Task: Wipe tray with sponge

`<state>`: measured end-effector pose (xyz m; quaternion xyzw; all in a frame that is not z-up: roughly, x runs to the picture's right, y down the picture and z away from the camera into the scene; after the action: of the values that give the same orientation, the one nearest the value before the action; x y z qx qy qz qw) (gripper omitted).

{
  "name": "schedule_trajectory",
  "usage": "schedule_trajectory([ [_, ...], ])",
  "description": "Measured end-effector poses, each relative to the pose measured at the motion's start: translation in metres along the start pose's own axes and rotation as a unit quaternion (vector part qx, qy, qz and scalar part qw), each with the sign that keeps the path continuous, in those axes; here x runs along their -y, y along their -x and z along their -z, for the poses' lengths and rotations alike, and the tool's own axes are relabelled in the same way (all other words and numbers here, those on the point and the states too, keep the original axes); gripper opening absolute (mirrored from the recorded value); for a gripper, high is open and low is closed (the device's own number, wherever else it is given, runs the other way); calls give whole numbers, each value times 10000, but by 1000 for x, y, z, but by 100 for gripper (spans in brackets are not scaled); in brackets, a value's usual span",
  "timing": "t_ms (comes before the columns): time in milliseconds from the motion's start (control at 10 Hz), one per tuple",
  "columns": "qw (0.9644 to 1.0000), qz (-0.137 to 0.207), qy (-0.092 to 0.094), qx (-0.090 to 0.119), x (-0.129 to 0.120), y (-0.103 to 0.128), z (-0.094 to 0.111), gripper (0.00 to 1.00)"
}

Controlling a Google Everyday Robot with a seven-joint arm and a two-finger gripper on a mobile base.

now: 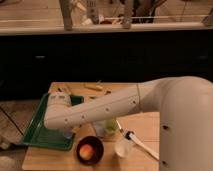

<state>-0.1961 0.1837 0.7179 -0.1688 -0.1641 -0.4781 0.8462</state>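
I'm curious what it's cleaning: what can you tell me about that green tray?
The tray is flat, rectangular, dark green and plastic-looking, with a low raised rim. It lies on the left of the wooden table. The arm reaches over it, covering its right part; the gripper is held well above its near right part.

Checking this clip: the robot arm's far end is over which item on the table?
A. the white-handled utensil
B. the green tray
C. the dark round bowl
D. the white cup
B: the arm reaches left and its end, with the gripper under it, is above the right part of the green tray. The dark bowl and white cup stand apart from it, nearer the table's front edge.
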Motion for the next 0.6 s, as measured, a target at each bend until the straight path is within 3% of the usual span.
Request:
schedule_trajectory([
  [600, 9963, 676, -85, 526, 49, 14, -10, 0],
])
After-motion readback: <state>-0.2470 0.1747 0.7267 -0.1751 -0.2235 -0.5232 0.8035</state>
